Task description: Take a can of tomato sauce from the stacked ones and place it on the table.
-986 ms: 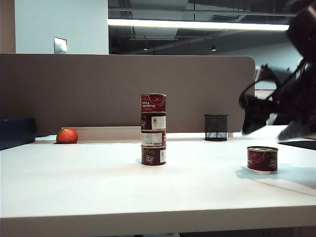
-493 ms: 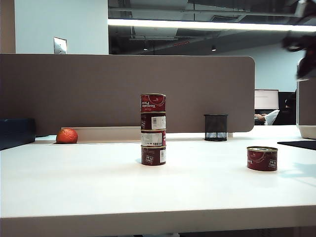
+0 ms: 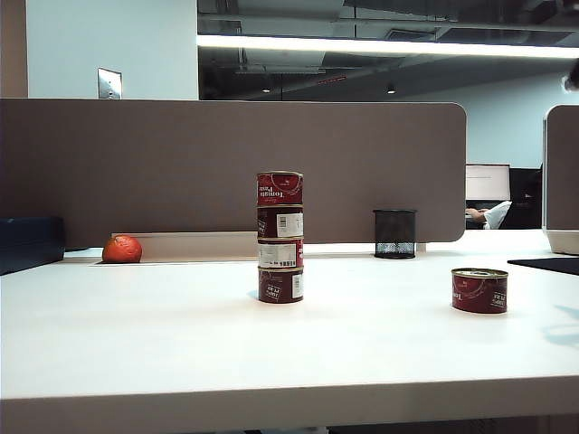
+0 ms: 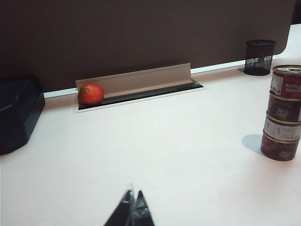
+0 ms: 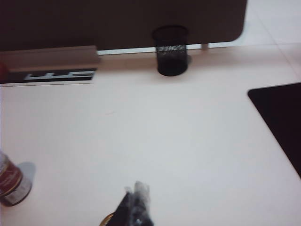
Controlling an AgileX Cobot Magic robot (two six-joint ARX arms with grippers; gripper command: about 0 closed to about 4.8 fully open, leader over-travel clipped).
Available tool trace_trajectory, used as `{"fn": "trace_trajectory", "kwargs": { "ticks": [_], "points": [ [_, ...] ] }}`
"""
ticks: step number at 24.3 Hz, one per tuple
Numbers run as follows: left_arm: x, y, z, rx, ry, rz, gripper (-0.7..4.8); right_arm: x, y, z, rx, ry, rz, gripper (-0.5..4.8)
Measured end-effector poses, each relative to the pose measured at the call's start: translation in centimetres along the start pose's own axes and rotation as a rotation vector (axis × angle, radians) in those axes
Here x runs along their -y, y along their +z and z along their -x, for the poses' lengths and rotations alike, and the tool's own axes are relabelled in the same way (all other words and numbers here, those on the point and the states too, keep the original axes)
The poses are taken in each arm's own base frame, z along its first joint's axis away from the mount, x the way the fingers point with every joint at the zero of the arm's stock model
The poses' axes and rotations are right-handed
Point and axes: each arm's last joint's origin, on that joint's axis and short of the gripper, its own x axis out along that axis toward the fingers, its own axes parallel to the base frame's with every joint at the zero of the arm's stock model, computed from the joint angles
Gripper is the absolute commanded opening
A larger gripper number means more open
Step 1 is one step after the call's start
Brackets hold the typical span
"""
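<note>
Several stacked ones, dark-red tins with silver rims, stand as one column mid-table, also in the left wrist view and partly in the right wrist view. One can of tomato sauce stands alone and upright on the white table to the right, with nothing touching it. My left gripper hovers shut and empty above bare table, far from the stack. My right gripper is blurred, shut and empty, high above the table. A golden curved rim shows beside it at the frame's edge.
An orange-red fruit lies by the cable slot at the back left. A black mesh cup stands at the back right, before the grey-brown partition. A dark case sits far left and a black mat far right.
The right arm has swung up and away from the lone can, leaving the exterior view at its right edge. The lone can and the stack have not moved.
</note>
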Motion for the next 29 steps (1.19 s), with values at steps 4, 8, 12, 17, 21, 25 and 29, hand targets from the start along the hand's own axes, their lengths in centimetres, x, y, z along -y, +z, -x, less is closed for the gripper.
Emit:
{"fn": "trace_trajectory", "kwargs": {
  "ticks": [4,8,12,17,21,25,29],
  "points": [
    [0.0,0.0,0.0,0.002,-0.015,0.000,-0.06,-0.7,0.0,1.2,-0.005,0.019,0.006,-0.08],
    [0.0,0.0,0.0,0.003,-0.017,0.000,-0.06,-0.9,-1.2,2.0,-0.009,0.015,0.008,-0.09],
    [0.1,0.0,0.0,0.002,-0.018,0.000,-0.06,-1.2,-3.3,4.0,0.026,0.016,0.005,-0.08],
    [0.1,0.0,0.0,0.002,-0.019,0.000,-0.06,-1.4,-5.1,5.9,0.086,0.019,0.012,-0.09],
    [0.1,0.0,0.0,0.002,-0.018,0.000,-0.06,-1.5,-6.9,7.3,0.151,0.025,-0.002,-0.09],
    [0.1,0.0,0.0,0.002,-0.019,0.000,-0.06,-1.6,-8.4,8.1,0.203,0.021,0.005,-0.09],
    [0.1,0.0,0.0,0.002,-0.019,0.000,-0.06,-1.4,-10.0,8.4,0.242,-0.012,0.006,-0.09]
  ]
}}
